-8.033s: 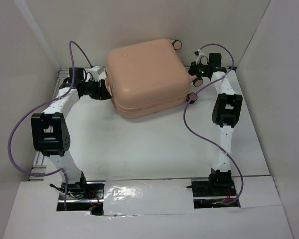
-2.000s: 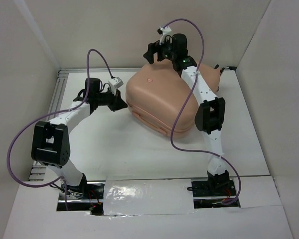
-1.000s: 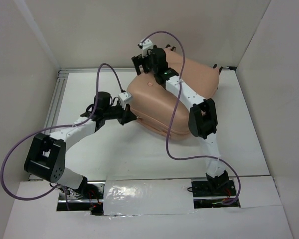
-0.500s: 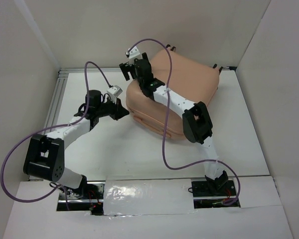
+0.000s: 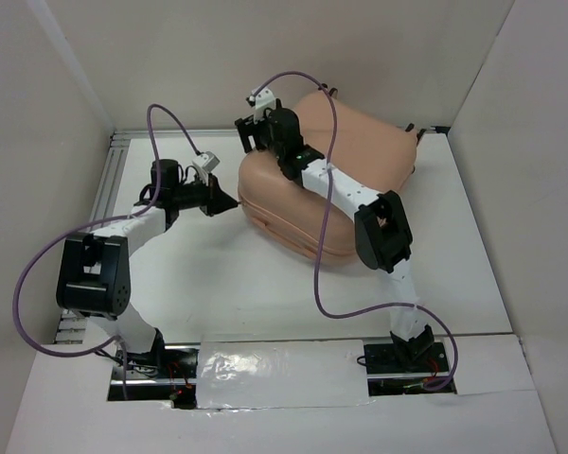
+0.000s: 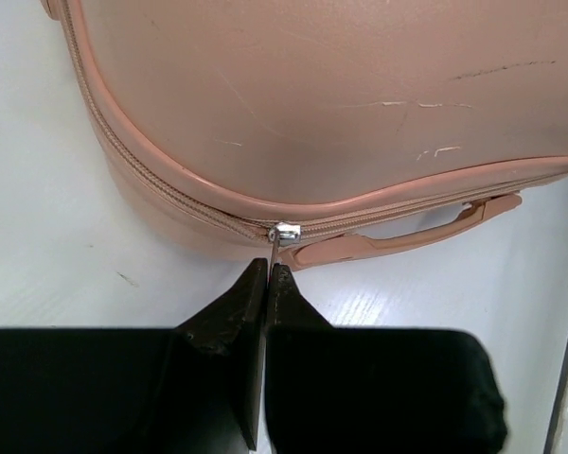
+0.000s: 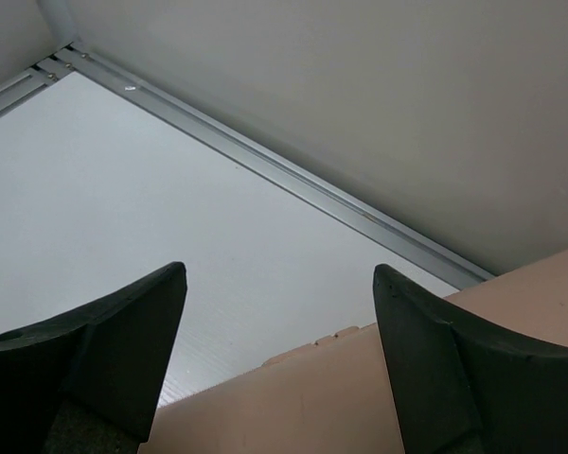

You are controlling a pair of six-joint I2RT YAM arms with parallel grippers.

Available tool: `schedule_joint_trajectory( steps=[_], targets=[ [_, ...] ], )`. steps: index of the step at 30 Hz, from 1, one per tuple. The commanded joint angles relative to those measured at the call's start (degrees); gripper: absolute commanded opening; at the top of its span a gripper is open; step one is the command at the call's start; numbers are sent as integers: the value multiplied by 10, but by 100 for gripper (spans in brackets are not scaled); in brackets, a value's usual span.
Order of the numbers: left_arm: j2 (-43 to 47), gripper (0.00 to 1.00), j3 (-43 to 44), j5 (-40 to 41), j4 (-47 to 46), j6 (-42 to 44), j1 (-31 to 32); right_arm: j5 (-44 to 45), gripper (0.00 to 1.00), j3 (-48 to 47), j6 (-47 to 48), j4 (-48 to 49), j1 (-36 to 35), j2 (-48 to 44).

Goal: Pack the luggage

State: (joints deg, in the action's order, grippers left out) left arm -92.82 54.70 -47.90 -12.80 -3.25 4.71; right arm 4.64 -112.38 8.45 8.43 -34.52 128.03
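The peach-pink luggage (image 5: 379, 142) lies tilted at the back middle of the table, its zipper seam facing left. My left gripper (image 5: 231, 201) is at the case's left side, shut on the small metal zipper pull (image 6: 284, 231) in the seam, just left of the pink side handle (image 6: 407, 233). My right gripper (image 5: 257, 126) hovers over the case's upper left corner, reaching across from the right. Its jaws stand wide apart with nothing between them (image 7: 277, 274); the luggage shell (image 7: 360, 397) lies just below them.
White walls close in the table at the back and both sides. An aluminium rail (image 7: 265, 161) runs along the foot of the back wall, another rail (image 5: 106, 184) along the left edge. The right arm's purple cable (image 5: 320, 255) hangs over the case's front.
The left gripper has drawn slightly left and back, still pinching the zipper pull. The right gripper has shifted a little right over the case's corner, and its jaws have narrowed slightly.
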Motion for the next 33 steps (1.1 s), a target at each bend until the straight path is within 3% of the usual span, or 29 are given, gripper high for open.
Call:
schedule_joint_trajectory(
  steps=[1, 8, 10, 14, 15, 18, 20, 22, 23, 24, 25, 27, 33],
  targets=[
    [-38, 0, 51, 93, -77, 76, -54, -41, 86, 51, -2, -155, 24, 14],
    [-86, 0, 102, 25, -97, 68, -76, -66, 84, 41, -45, -166, 36, 9],
    [-86, 0, 107, -15, -75, 74, -76, -40, 93, 16, -76, -182, 42, 9],
    [-53, 0, 69, -16, -43, 87, -37, 2, 98, -150, -139, -338, 74, 33],
    [-35, 0, 59, -16, -43, 87, -29, 2, 98, -231, -156, -368, 81, 39],
    [-8, 0, 17, 6, -38, 82, 12, -23, 99, -282, -167, -430, 107, 13],
    [11, 0, -6, 25, -33, 82, 46, -97, 98, -216, -154, -408, 112, -70],
    [17, 0, -21, 39, -33, 71, 72, -163, 98, -76, -102, -378, 112, -179],
    [25, 0, -36, 52, -48, 65, 79, -246, 97, -19, -83, -334, 112, -219],
    [32, 0, -43, 59, -55, 57, 84, -288, 97, 95, -40, -311, 112, -256],
    [33, 0, -49, 70, -61, 40, 93, -313, 95, 142, -23, -297, 112, -320],
    [45, 0, -68, 100, -75, 18, 93, -348, 95, 226, 17, -293, 87, -363],
    [59, 0, -92, 144, -108, -33, 93, -320, 89, 271, 50, -346, -4, -412]
  ],
)
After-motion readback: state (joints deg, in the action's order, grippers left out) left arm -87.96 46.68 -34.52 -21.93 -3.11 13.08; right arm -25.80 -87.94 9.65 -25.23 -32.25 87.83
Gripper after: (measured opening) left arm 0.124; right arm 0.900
